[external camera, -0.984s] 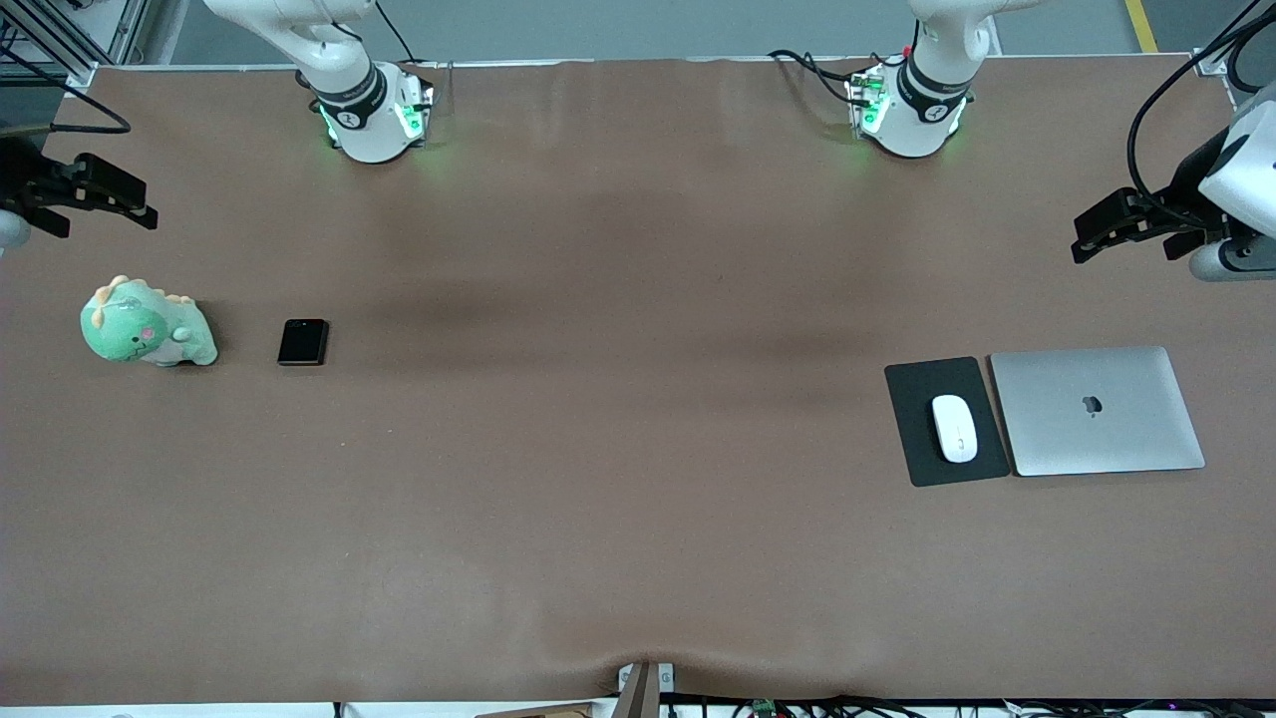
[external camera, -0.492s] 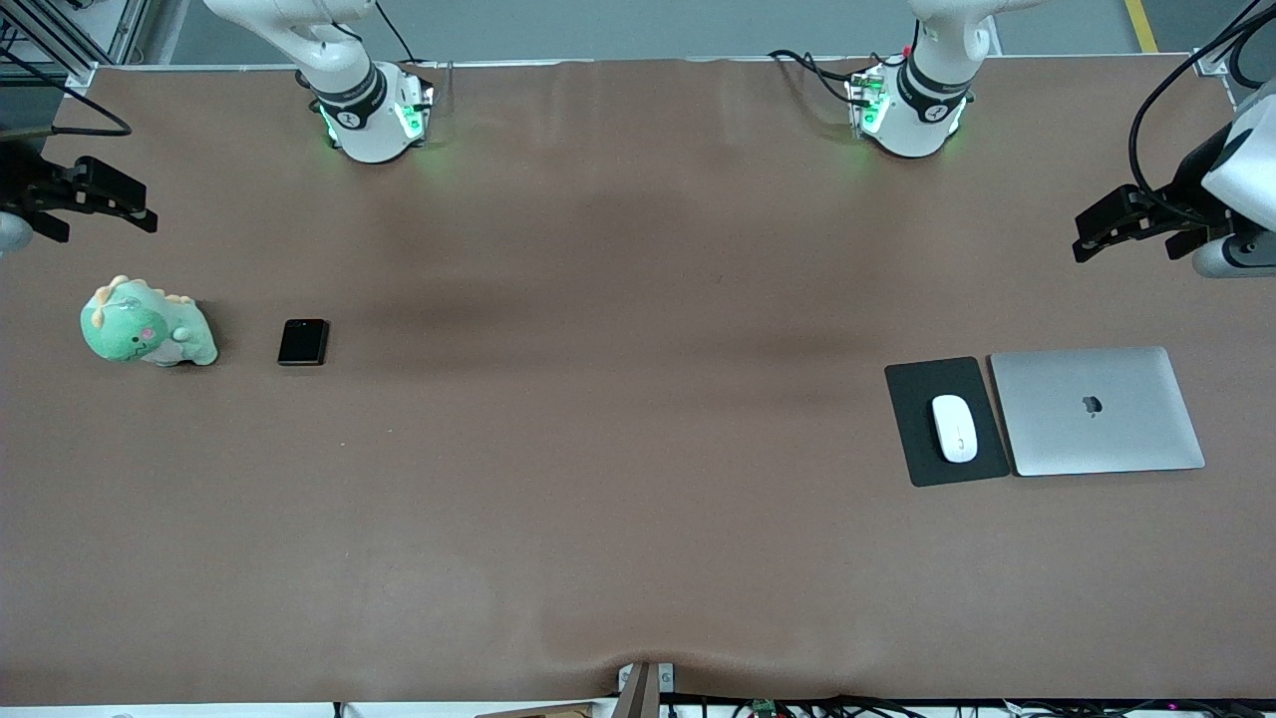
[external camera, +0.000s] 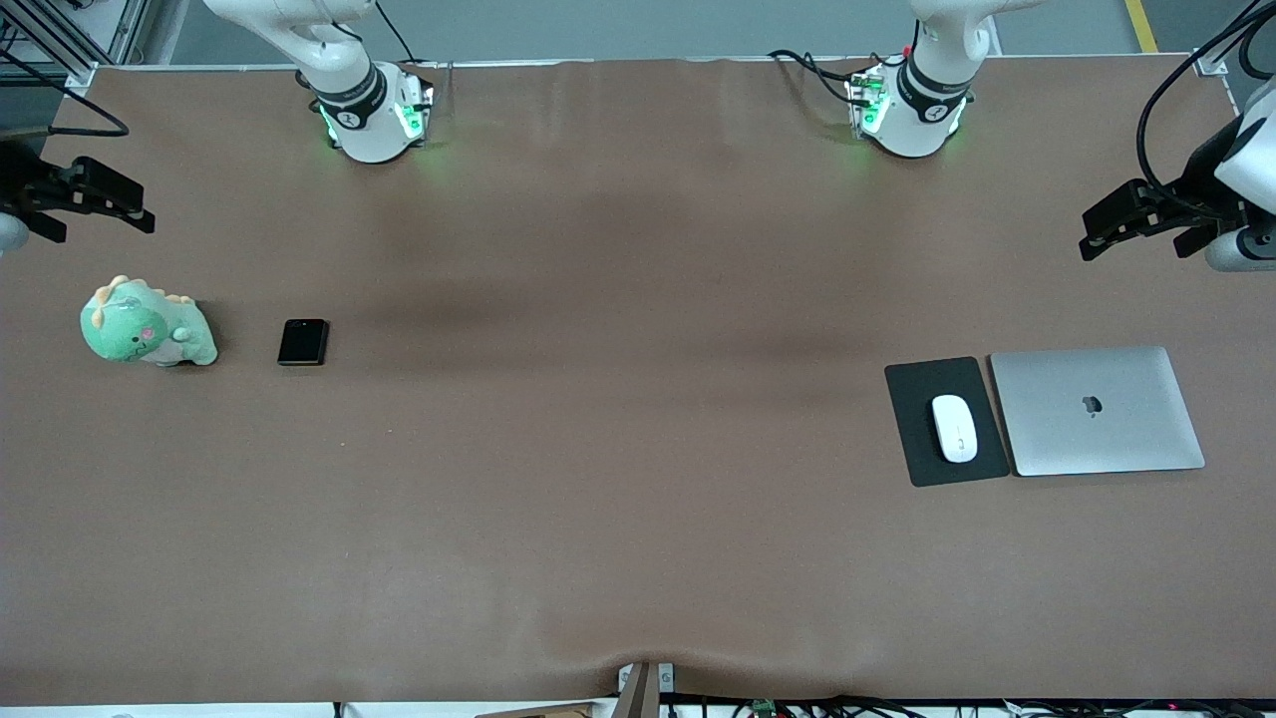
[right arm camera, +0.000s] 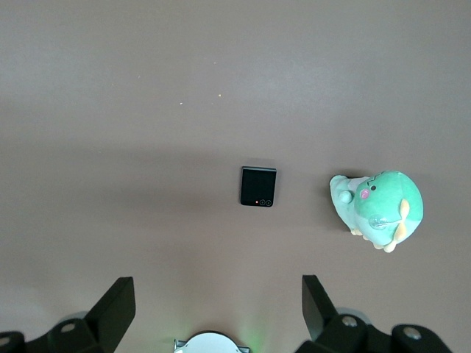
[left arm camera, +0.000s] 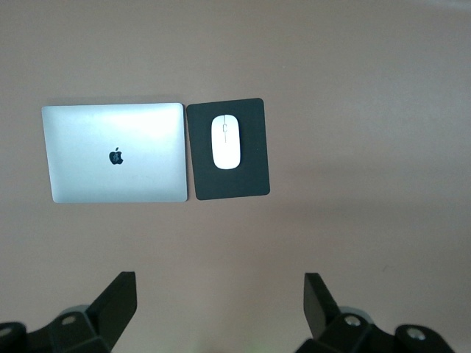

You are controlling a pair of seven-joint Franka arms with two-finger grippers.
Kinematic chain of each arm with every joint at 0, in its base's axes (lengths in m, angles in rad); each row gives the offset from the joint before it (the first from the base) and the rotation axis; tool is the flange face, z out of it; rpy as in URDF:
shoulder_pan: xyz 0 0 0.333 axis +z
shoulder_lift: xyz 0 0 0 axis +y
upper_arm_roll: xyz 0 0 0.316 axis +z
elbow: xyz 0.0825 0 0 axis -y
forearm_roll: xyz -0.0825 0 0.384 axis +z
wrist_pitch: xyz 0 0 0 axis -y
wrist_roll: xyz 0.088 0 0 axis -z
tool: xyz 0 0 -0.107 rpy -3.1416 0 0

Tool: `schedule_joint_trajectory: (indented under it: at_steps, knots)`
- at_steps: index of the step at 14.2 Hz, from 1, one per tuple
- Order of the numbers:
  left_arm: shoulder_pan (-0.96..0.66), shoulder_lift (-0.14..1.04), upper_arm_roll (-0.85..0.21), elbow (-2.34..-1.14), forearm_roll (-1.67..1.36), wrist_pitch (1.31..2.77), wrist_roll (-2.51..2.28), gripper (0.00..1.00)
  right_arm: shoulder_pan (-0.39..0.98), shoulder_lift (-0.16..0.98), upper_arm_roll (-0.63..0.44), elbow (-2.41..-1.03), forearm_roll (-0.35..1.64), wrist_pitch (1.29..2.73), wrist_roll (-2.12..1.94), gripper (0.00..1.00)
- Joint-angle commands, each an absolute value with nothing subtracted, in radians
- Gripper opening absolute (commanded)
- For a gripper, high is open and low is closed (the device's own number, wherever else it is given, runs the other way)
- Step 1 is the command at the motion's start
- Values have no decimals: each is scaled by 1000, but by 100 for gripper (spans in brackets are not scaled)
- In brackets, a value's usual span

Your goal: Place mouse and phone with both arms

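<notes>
The white mouse (external camera: 954,428) lies on a dark grey mouse pad (external camera: 917,454) toward the left arm's end of the table; it also shows in the left wrist view (left arm camera: 225,141). The black phone (external camera: 303,342) lies flat toward the right arm's end, and shows in the right wrist view (right arm camera: 258,186). My left gripper (external camera: 1136,237) hangs open and empty in the air over bare table near the laptop's end. My right gripper (external camera: 95,211) hangs open and empty over the table's edge, above the toy's end. Both sets of jaws stand wide apart (left arm camera: 221,283) (right arm camera: 218,287).
A closed silver laptop (external camera: 1097,410) lies beside the mouse pad, toward the table's end. A green plush dinosaur (external camera: 145,326) sits beside the phone, toward the other end. The right arm's base (external camera: 371,120) and the left arm's base (external camera: 909,115) stand at the table's edge.
Both grippers have drifted slightly outward toward their ends of the table. The mouse, phone, laptop and toy have not moved.
</notes>
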State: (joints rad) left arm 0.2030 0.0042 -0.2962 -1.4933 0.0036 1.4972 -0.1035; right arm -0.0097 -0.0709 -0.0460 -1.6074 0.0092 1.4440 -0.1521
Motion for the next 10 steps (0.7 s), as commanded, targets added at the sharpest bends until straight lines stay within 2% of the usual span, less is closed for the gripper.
schedule_joint_trajectory:
  at_steps: [1,7,10]
  knots:
    - [201,8,-295,-1477,0,1479,-107,100,-18,-100,-38,-1634,-12,1456,-167,100]
    - [207,5,-285,-1477,-2,1463,-106,100,-17,-100,-38,-1635,-12,1454,-167,100]
    - [120,0,-214,-1485,-3,1462,-107,100,-14,-100,-38,-1634,-12,1456,-169,100]
